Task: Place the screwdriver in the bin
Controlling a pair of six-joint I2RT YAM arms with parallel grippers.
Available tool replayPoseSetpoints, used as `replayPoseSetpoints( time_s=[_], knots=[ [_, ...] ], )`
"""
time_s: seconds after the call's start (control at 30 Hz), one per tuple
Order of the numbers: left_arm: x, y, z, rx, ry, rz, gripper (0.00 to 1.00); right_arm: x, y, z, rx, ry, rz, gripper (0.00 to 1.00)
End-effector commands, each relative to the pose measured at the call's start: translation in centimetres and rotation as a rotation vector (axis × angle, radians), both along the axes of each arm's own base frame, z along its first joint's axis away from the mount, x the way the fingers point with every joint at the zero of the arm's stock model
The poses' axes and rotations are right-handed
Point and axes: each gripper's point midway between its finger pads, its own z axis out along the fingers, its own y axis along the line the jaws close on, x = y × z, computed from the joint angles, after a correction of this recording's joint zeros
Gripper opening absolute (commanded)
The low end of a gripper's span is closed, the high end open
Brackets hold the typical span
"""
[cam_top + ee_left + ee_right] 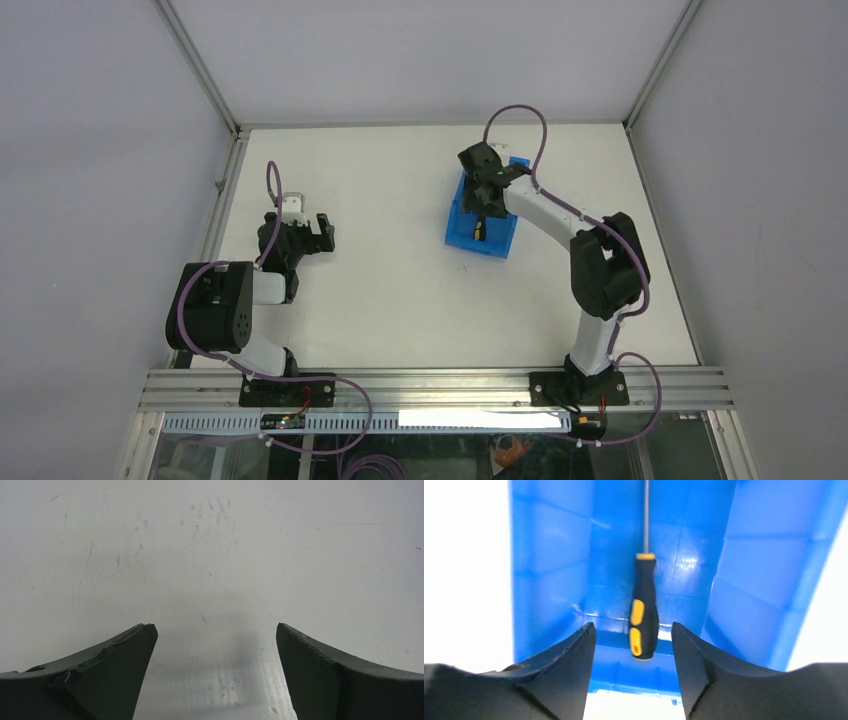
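Observation:
The screwdriver (644,615), with a black-and-yellow handle and a thin shaft, lies flat on the floor of the blue bin (559,570), its shaft pointing away from the right wrist camera. In the top view its handle (479,231) shows in the near part of the bin (460,232). My right gripper (633,625) hovers over the bin, open, its fingers either side of the handle's end and apart from it; in the top view it (484,200) hangs above the bin's middle. My left gripper (215,626) is open and empty over bare table, and it also shows in the top view (308,222).
The white table (380,290) is enclosed by grey walls with metal frame posts at the back corners. An aluminium rail (430,385) runs along the near edge, where both arm bases are bolted. The bin stands right of centre toward the back.

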Motion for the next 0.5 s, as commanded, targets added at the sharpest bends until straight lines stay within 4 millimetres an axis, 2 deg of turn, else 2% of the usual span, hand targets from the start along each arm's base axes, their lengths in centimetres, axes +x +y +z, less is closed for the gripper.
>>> replayPoseSetpoints(
  time_s=[0.0,0.1,0.2,0.3,0.43,0.47],
  knots=[
    [1.1,-0.7,2.7,-0.014,-0.083,-0.021,0.99,2.9,0.3,11.3,0.063,-0.278,0.035,0.62],
    [1.1,-0.7,2.7,-0.014,-0.084,-0.021,0.99,2.9,-0.8,13.9,0.04,-0.322,0.061,0.7],
    [1.0,-0.7,2.7,-0.014,-0.084,-0.022,0.99,3.0,-3.6,15.5,0.019,-0.329,0.043,0.79],
    [1.1,-0.7,2.7,-0.014,-0.084,-0.021,0.99,2.9,-7.7,16.0,-0.004,-0.321,-0.019,0.86],
    [1.0,-0.7,2.7,-0.014,-0.083,-0.021,0.99,2.1,-14.6,15.7,-0.036,-0.292,-0.122,0.99],
    [1.1,-0.7,2.7,-0.014,-0.084,-0.021,0.99,1.8,-16.3,15.6,-0.053,-0.284,-0.147,0.99]
  ],
)
